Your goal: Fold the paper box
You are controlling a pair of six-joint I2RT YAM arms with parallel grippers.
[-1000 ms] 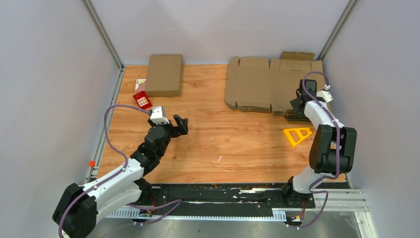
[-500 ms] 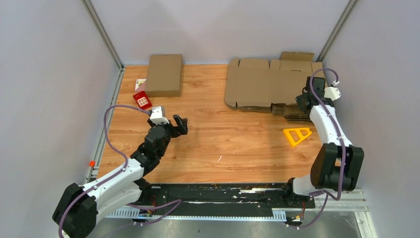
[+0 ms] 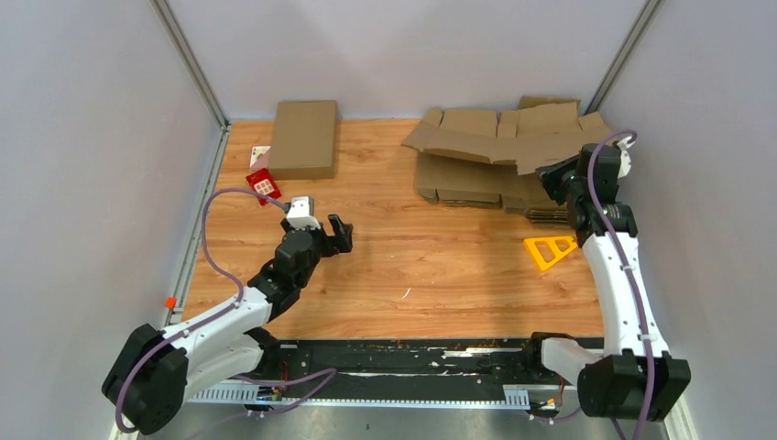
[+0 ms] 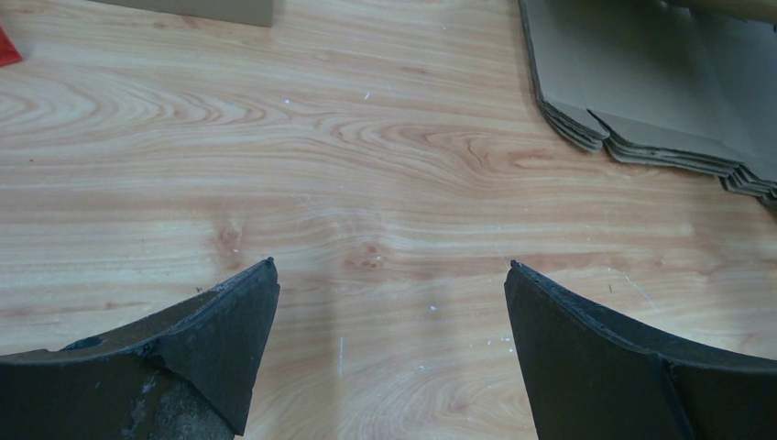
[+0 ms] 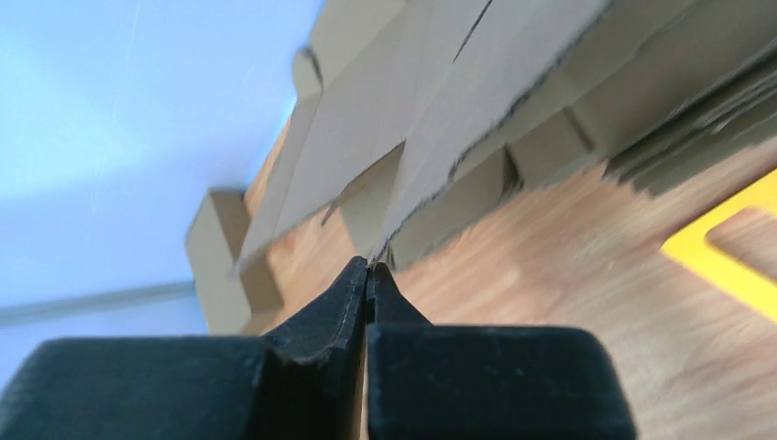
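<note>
Wood-grain tabletop [image 3: 431,266] fills the floor of a grey-walled cell, with two arms bolted at its near edge. One stack of flat cardboard blanks [image 3: 463,181] lies at the far right (how many sheets it holds cannot be counted). One paper box blank [image 3: 495,137] is held tilted above that stack, its near edge pinched between the closed fingers of the right gripper [image 5: 368,268]. One yellow triangular frame [image 3: 550,249] lies on the wood just in front of the stack, near the right arm. One closed brown box [image 3: 304,137] sits at the far left, with one small red item [image 3: 263,186] beside its near corner. Over bare wood hovers the left gripper [image 4: 389,268], fingers spread wide, gripping nothing.
</note>
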